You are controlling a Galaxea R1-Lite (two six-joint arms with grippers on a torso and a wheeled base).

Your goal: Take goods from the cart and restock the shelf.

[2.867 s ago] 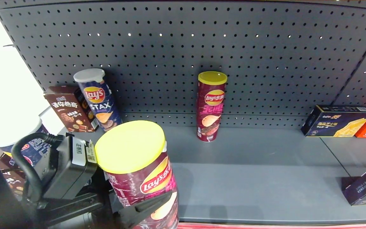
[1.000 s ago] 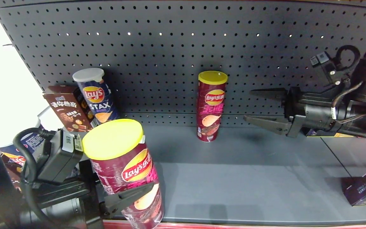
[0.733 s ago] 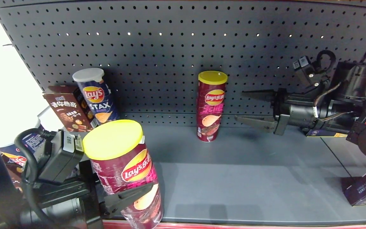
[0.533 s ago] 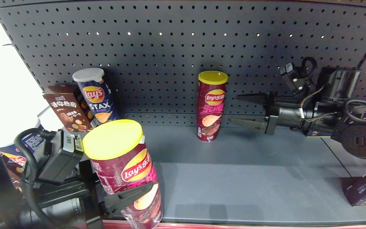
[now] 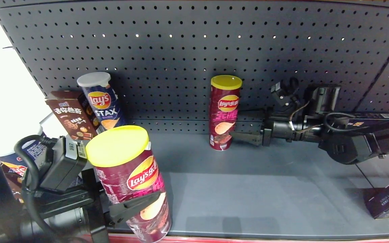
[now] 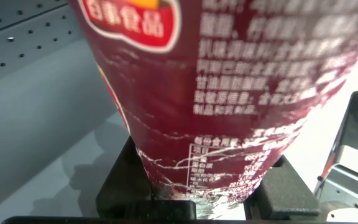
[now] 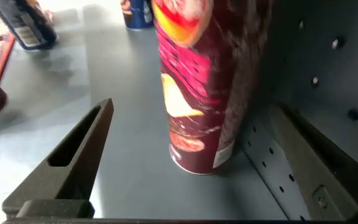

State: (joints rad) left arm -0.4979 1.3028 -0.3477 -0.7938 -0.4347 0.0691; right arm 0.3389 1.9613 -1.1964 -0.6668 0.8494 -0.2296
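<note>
A maroon chips can with a yellow lid (image 5: pixel 225 111) stands upright at the back of the grey shelf (image 5: pixel 265 195), against the pegboard. My right gripper (image 5: pixel 237 125) is open, with one finger on each side of this can (image 7: pixel 210 81) and neither touching it. The right gripper (image 7: pixel 192 107) sits low, near the can's base. A second, identical maroon can (image 5: pixel 130 179) is at the shelf's front left edge, with my left gripper (image 5: pixel 127 211) shut on its lower part. From the left wrist, that can (image 6: pixel 229 81) sits between the left gripper's (image 6: pixel 204 193) pads.
A blue chips can with a white lid (image 5: pixel 101 103) and a brown cookie box (image 5: pixel 71 114) lean at the back left. A dark box (image 5: pixel 388 197) lies at the front right. Another box (image 5: pixel 377 115) sits behind the right arm. The pegboard wall (image 5: pixel 194 40) closes the back.
The right arm came in from the right and moved left until its open fingers straddle the standing can. The left gripper with its can shifted slightly left and down.
</note>
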